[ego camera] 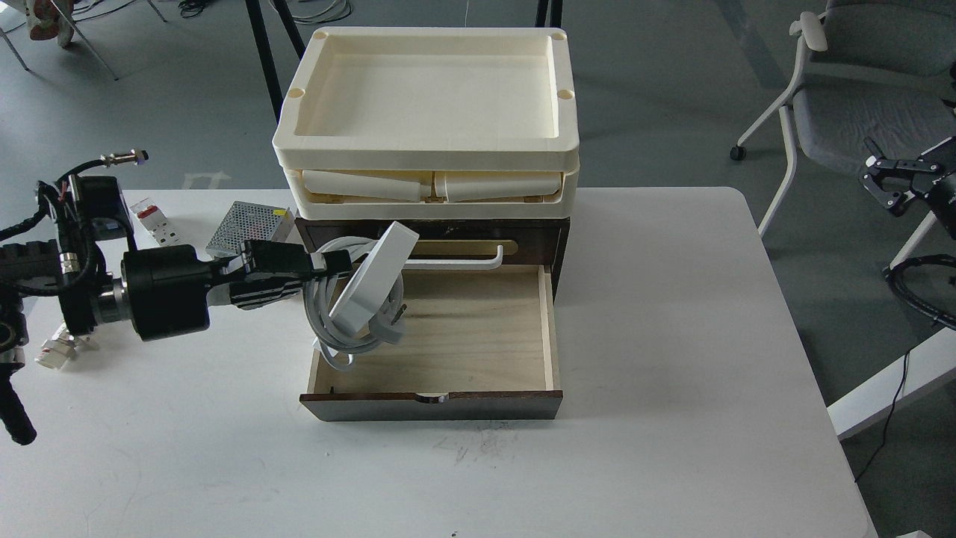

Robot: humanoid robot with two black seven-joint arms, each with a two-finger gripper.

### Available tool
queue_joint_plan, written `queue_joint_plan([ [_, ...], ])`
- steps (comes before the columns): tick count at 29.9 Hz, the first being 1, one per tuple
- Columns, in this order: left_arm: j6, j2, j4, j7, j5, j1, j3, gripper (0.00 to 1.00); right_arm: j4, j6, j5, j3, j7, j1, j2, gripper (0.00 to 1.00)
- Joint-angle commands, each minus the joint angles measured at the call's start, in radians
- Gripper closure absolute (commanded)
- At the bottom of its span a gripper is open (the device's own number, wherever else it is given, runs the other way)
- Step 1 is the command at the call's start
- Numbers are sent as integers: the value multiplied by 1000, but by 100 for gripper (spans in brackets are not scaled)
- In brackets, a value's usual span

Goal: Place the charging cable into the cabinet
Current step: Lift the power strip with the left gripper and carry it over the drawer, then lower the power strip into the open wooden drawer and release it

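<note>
My left gripper (340, 261) is shut on the charging cable (373, 280), a flat white power strip with its thick white cord looped around it. It holds the strip tilted on edge over the left part of the open pale wood drawer (463, 332) of the dark brown cabinet (549, 239). The cord loops hang down into the drawer's left side. The strip hides the left end of the white bar handle (478, 260). My right gripper (892, 183) is off the table at the far right, jaws apart, empty.
Cream plastic trays (429, 112) are stacked on the cabinet. On the white table (672, 336) at the left are a perforated metal power-supply box (250, 224), a white-and-red breaker (153, 220) and a small fitting (56, 351). A grey chair (844, 97) stands at the back right.
</note>
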Motion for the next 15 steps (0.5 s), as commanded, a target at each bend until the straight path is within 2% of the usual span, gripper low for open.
queue_joint_plan([
  [1, 28, -43, 23, 0, -25, 8, 0, 100, 2, 0, 0, 0, -1, -1, 1, 0],
  [7, 49, -124, 98, 0, -44, 69, -2, 100, 0, 0, 0, 0, 2, -1, -1, 0],
  [15, 63, -276, 261, 0, -77, 161, -3, 100, 0, 0, 2, 0, -1, -4, 1, 0],
])
